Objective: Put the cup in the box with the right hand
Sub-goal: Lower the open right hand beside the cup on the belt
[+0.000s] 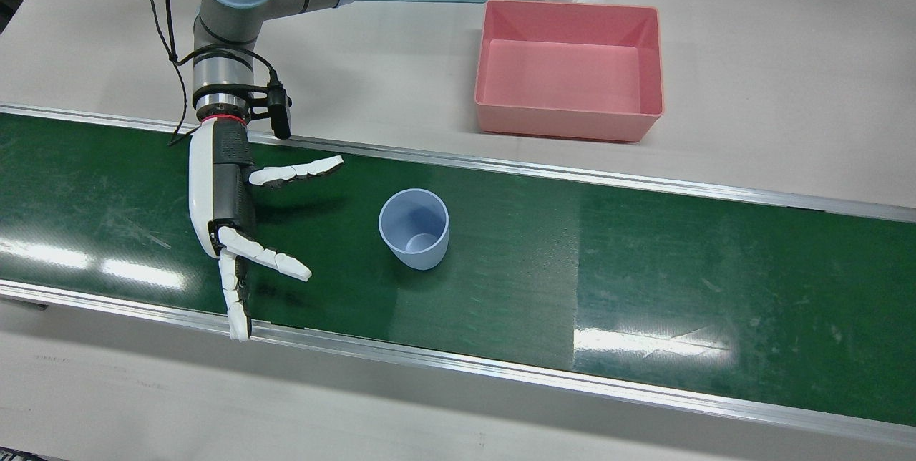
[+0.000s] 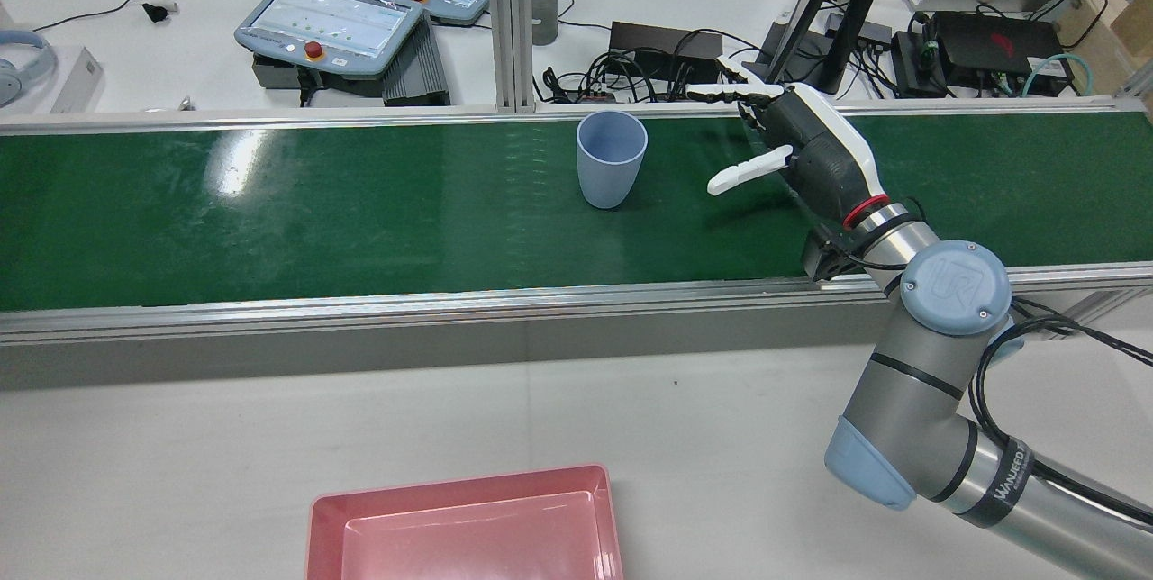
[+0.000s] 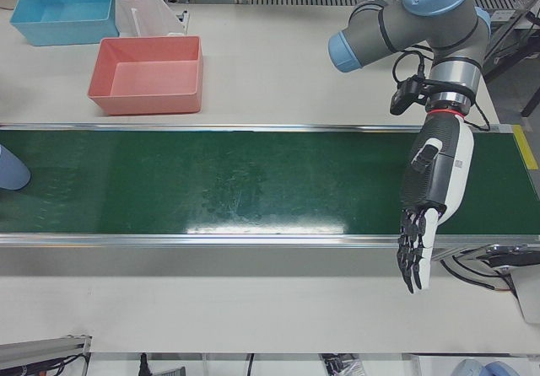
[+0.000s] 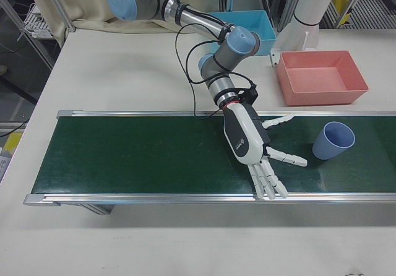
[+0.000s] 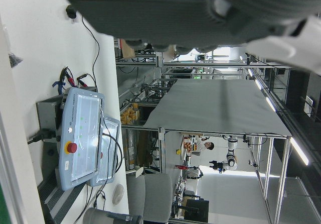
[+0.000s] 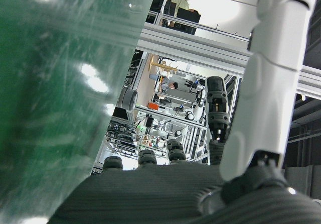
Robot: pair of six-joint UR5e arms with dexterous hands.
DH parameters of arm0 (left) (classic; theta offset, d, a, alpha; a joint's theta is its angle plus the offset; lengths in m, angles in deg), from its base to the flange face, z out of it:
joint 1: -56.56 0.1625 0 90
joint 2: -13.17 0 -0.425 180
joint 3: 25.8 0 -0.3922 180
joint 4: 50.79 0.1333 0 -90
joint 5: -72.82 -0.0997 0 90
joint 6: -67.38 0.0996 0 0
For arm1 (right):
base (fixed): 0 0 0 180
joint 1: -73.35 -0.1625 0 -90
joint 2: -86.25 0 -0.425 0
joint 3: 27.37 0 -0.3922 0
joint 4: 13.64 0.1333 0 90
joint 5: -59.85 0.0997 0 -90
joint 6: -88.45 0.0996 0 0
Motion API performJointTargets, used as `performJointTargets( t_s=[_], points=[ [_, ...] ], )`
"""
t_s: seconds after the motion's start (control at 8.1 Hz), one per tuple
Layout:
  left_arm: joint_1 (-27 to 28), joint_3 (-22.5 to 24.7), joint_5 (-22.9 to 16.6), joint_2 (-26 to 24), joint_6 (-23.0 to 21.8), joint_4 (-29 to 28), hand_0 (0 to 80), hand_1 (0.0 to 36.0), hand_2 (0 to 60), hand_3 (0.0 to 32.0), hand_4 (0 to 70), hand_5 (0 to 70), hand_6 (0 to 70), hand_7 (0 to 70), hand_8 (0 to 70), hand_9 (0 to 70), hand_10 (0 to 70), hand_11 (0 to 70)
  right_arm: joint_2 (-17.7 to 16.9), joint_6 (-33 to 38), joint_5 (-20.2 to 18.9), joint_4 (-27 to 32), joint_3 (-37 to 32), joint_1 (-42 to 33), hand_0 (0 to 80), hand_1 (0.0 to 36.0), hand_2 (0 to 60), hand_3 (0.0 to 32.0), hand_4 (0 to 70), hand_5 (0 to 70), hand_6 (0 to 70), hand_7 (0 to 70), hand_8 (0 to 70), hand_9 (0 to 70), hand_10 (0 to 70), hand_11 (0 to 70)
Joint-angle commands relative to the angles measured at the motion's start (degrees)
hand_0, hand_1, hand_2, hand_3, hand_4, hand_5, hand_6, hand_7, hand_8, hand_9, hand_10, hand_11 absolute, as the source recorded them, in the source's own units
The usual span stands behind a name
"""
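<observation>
Blue cup upright beside splayed, empty right hand; "WANJEED" on arm.

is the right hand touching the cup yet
Apart: the front view shows bare green belt between the open right hand and the upright cup.

Opposed overhead views sharing the green belt.

"UR" logo on the blue joint cap of the right arm, "WANFEED" along the arm's black band below that cap
</observation>
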Motion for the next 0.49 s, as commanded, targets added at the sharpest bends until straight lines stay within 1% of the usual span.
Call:
performJointTargets(
  t_s=[0.0, 0.25, 0.37],
  points=[
    [0.0, 0.0, 0.0, 0.0, 0.1, 0.0, 0.0, 0.0, 0.0, 0.0, 0.0, 0.0, 0.0, 0.0, 0.0, 0.0, 0.0, 0.0, 1.0, -1.7, 0.1, -0.3, 0.0, 0.3, 63.5, 10.4, 0.0, 0.0, 28.0, 5.5, 4.4, 11.0, 1.1, 4.4, 0.0, 1.6],
    [0.0, 0.0, 0.0, 0.0, 0.0, 0.0, 0.0, 0.0, 0.0, 0.0, 0.0, 0.0, 0.0, 0.0, 0.0, 0.0, 0.0, 0.0, 1.0, -2.5, 0.1, -0.2, -0.1, 0.3, 62.6, 11.7, 0.0, 0.0, 27.1, 5.4, 4.4, 11.4, 0.7, 3.8, 0.0, 1.0],
    [0.0, 0.0, 0.0, 0.0, 0.0, 0.0, 0.0, 0.0, 0.0, 0.0, 0.0, 0.0, 0.0, 0.0, 0.0, 0.0, 0.0, 0.0, 1.0, -2.6, 0.1, -0.2, -0.1, 0.6, 60.4, 14.0, 0.0, 0.0, 24.0, 5.3, 4.4, 11.7, 0.7, 4.0, 0.0, 1.2]
  ],
)
